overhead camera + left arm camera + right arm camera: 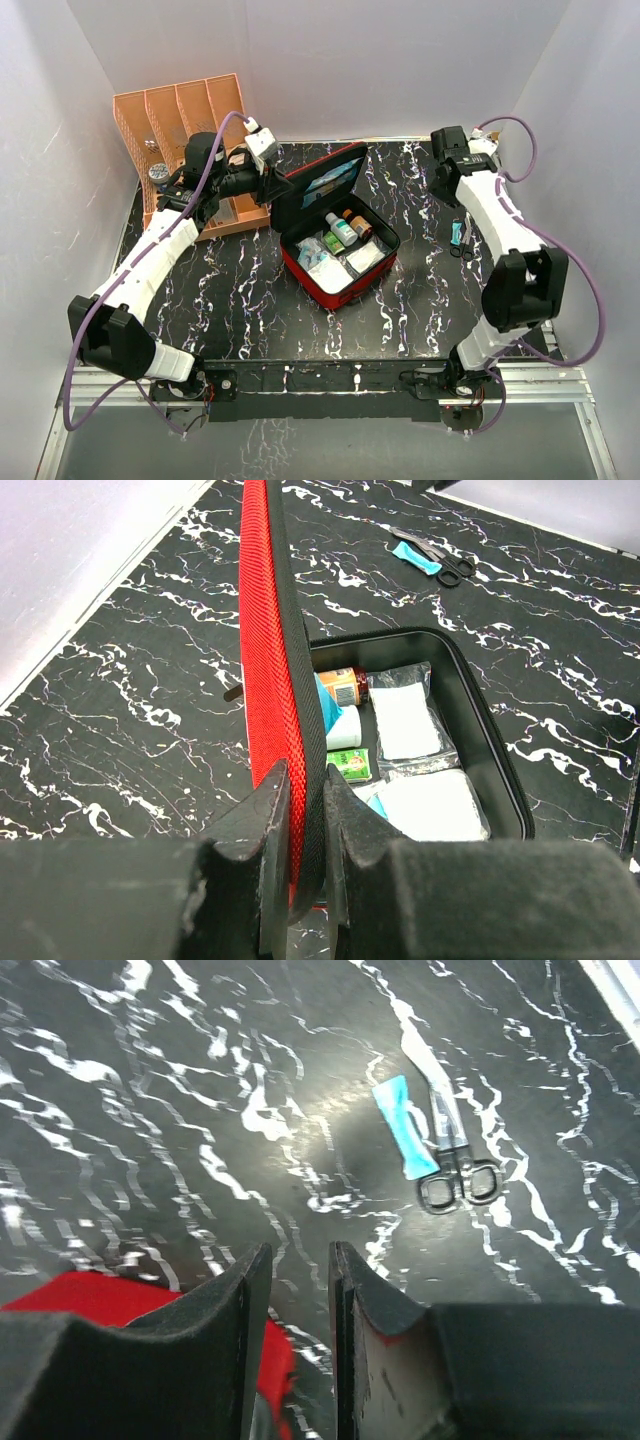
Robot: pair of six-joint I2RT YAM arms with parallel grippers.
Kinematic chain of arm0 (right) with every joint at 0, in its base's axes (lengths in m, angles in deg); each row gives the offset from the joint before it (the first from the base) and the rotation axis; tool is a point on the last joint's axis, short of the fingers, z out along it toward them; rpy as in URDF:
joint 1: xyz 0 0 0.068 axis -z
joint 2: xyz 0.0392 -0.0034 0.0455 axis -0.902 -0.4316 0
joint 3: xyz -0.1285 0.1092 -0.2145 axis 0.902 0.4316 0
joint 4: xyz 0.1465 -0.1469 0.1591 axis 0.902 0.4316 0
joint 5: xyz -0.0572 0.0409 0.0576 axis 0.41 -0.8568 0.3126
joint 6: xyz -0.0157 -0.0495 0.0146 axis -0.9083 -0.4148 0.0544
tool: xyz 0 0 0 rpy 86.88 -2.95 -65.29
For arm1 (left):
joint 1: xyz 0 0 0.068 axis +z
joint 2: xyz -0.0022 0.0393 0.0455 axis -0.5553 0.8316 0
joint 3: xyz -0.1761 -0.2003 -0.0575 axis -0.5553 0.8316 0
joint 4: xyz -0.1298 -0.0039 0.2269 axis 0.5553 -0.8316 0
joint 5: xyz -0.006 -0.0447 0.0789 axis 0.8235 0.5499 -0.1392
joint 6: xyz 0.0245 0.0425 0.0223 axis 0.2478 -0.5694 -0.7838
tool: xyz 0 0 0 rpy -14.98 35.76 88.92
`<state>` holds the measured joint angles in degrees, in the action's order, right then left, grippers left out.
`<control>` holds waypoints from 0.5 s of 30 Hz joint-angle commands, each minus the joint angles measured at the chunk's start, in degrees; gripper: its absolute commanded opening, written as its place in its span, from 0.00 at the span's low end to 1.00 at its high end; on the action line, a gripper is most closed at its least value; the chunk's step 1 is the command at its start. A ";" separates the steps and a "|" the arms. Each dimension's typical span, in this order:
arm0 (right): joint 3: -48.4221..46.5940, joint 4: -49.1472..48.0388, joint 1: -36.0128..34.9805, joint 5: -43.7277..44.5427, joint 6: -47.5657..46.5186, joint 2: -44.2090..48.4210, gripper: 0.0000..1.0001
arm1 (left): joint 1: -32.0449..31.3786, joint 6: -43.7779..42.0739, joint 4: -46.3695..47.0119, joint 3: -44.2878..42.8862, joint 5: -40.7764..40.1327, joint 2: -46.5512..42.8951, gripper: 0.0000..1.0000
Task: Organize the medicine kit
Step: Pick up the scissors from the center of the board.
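Pinching the raised lid edge, left claw is clenched on the red medicine kit, which sits open mid-table, bottles and white packets inside. Right claw hovers over the table right of the kit, fingers slightly parted, grasping nothing. Scissors lie near it. Orange rack back left.

The medicine kit has a red woven mesh cloth shell with a smooth, matt black lining. The sachets inside are glossy clear plastic. The counter is polished black, white-veined, with glare. The scissors show bright metal blades. My left pincer has matt black, grainy fingers. The rack is matt orange plastic.
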<state>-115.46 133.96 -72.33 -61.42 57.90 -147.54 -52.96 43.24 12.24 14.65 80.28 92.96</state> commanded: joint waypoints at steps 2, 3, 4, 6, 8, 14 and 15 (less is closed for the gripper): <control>-3.30 6.17 3.76 -1.92 -9.69 -4.37 0.29 | 0.14 -0.70 -2.59 0.89 0.22 -1.54 0.00; -2.69 6.85 4.54 -2.41 -10.34 -5.09 0.30 | 0.11 -0.70 -2.58 0.95 0.20 -1.49 0.00; -2.00 7.28 5.34 -2.93 -10.92 -5.66 0.31 | 0.12 -0.70 -2.58 0.93 0.19 -1.40 0.00; 0.01 7.43 6.77 -3.94 -11.96 -6.16 0.32 | 0.23 -0.71 -2.66 0.98 0.23 -1.41 0.00; 1.42 7.31 8.37 -4.80 -12.89 -6.19 0.33 | 0.32 -0.70 -2.74 1.07 0.28 -1.49 0.00; 3.18 6.29 13.73 -5.31 -15.73 -6.20 0.33 | 0.48 -1.10 -3.41 1.40 0.46 -1.64 0.00; 3.42 6.22 14.72 -5.87 -16.43 -7.47 0.33 | 0.48 -1.10 -3.38 1.46 0.53 -1.65 0.00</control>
<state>-112.49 141.28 -60.57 -66.42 44.91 -154.56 -52.91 42.87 12.00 14.67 80.32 92.94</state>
